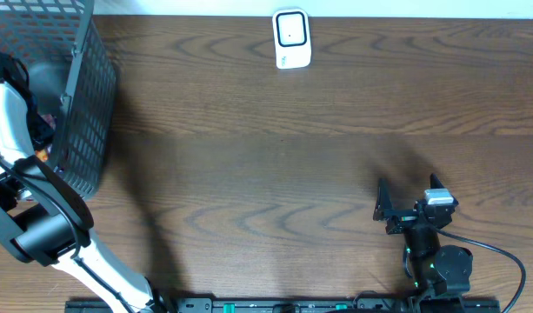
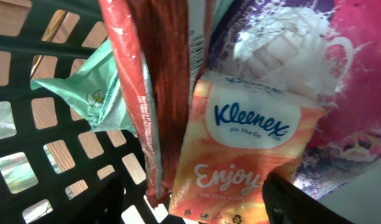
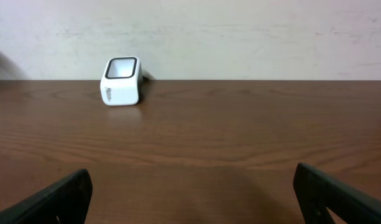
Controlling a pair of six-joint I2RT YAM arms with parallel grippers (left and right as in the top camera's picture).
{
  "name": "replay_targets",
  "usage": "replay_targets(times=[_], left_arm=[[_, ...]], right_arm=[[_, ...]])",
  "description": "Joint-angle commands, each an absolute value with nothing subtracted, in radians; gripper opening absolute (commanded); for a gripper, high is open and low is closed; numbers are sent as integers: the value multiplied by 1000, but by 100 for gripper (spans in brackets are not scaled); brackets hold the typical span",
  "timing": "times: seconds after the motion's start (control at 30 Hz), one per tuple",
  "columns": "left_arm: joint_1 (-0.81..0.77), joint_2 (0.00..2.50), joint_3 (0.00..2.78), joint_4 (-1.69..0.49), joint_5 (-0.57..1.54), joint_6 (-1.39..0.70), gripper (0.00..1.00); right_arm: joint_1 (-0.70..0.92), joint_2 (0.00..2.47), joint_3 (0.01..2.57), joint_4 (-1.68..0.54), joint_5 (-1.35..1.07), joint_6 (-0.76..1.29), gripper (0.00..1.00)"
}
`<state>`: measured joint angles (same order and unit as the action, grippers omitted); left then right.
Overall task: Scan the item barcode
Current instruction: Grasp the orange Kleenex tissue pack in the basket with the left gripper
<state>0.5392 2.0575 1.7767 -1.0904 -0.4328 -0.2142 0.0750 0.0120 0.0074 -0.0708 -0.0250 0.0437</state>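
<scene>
A: Right, status entry. Where is the item?

B: Inside the basket (image 1: 83, 104), at the far left corner of the counter (image 1: 266, 156). The left wrist view shows a Kleenex pack (image 2: 240, 155) standing among other goods. A red-brown packet (image 2: 159, 93) is pressed against one edge, a green packet (image 2: 84, 93) lies beyond that, and a pink-purple bag (image 2: 358, 81) sits behind.

A: State of the left tool (image 2: 196, 202)?

B: Down in the basket, jaws apart, one finger on either side of the pack's lower end. One finger is just beside the wrapper, but I see no squeeze. Recorded as not gripping.

A: And the right tool (image 3: 190, 205)?

B: Raised over bare counter, jaws wide apart, nothing between them. It faces the scanner (image 3: 121, 81), which sits at the far edge, well apart from both arms.

A: Barcode visible?

B: No. Only the printed front of the pack shows; I cannot tell which side carries the code.

A: Progress?

B: Early, in my judgement. Nothing is lifted out and nothing has been presented to the scanner. Left to do: clamp the pack, draw it clear of its neighbours, carry it across, and turn the code to the scanner window. Risk noted: the red-brown packet may come up with it.
</scene>
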Motion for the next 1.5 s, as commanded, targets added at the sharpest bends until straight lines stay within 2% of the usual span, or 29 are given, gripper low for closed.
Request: replay_targets(times=[0.0,0.3,0.5,0.9,1.03,1.33,1.4,1.47], left_arm=[[532,2084,1768,-1085,-457,-228,71],[524,2056,1783,-1064,-450,-188,72],[523,2045,1785,-1055,-356,-188,72],[519,2041,1801,-1049,-353,-170,71],[519,2041,1776,-1040,-348,-170,65],[520,2042,1708,-1015,-352,-165,61],[520,2042,1686,-1001,-352,-158,53],[520,2042,1672,-988,-353,-135,41]], right_arm=[[73,6,6,-75,-17,36,99],[73,6,6,-75,-17,36,99],[73,6,6,-75,-17,36,99],[73,6,6,-75,-17,36,99],[73,6,6,-75,-17,36,99],[73,6,6,-75,-17,36,99],[73,6,6,-75,-17,36,99],[73,6,6,-75,-17,36,99]])
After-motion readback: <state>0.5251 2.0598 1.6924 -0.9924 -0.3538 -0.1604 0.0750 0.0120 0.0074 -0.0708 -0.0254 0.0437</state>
